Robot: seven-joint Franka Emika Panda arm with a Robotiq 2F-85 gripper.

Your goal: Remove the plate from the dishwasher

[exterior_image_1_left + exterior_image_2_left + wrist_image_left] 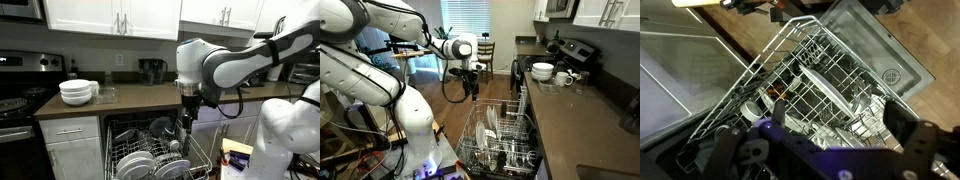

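Observation:
The dishwasher (pixel 128 127) is open with its lower wire rack (pixel 508 150) pulled out over the door. Several white plates (pixel 135 162) stand on edge between the prongs, also seen in an exterior view (pixel 491 124). My gripper (pixel 187 116) hangs above the rack, apart from the plates, as both exterior views show (pixel 470 88). In the wrist view the gripper (pixel 838 120) is open and empty, its dark fingers on either side of white dishes (pixel 864 108) in the rack (pixel 790 70) below.
Stacked deep white bowls (pixel 78 92) sit on the brown counter (pixel 140 100) above the dishwasher, also seen in an exterior view (pixel 542 72). A stove (pixel 15 105) stands beside the cabinets. A table and chairs (pixel 485 52) stand far back.

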